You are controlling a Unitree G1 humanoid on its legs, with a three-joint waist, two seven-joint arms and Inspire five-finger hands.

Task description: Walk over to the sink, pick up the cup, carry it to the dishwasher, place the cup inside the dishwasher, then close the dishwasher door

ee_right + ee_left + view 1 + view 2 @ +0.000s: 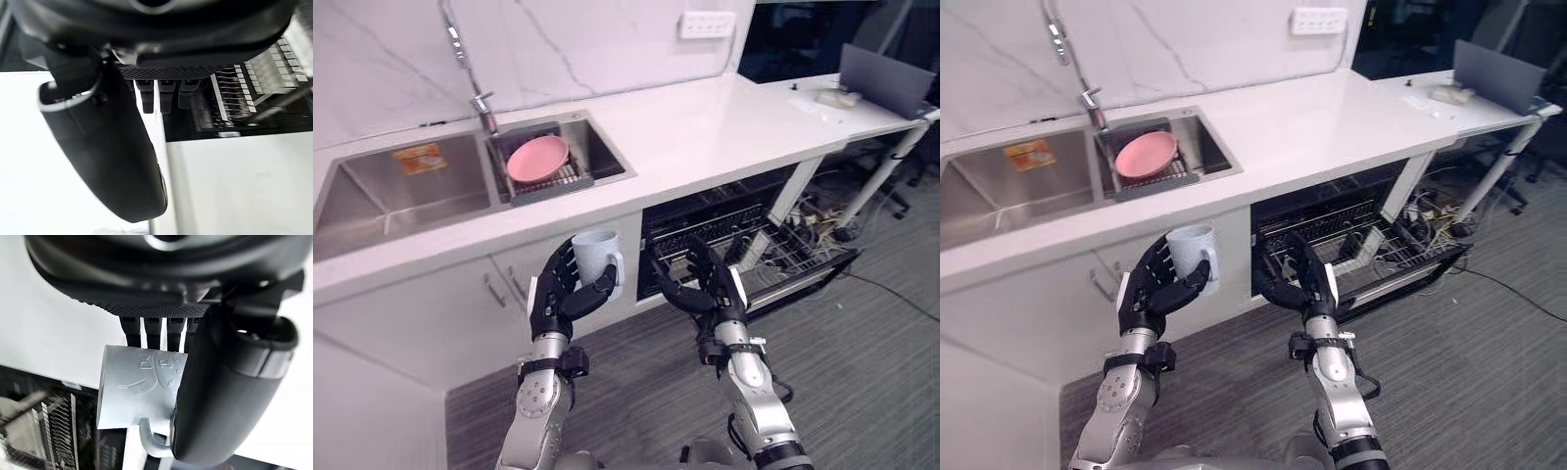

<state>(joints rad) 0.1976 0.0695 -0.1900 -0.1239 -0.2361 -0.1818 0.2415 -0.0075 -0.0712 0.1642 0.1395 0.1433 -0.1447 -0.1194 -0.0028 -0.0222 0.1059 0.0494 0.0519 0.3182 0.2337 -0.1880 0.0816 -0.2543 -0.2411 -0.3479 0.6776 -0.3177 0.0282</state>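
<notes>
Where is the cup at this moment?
In the left eye view the cup is upright in the left hand, before the white cabinet under the counter, left of the open dishwasher.

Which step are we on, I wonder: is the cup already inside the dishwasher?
No, the left hand holds the cup before the cabinet, beside the open dishwasher.

Cup [595,257]: pale, plain mug with one loop handle; embossed marks on its base.
Cup pose: upright, mouth up, handle turned away from the palm.
Cup place: clasped between the curled fingers and thumb of the left hand [553,299], off any surface.
Dishwasher [744,235]: open, wire rack pulled out, just past the fingers of the right hand [707,289].
Dishwasher door [808,266]: folded down.
Sink [391,191]: steel, two basins, well beyond the left fingers.
</notes>
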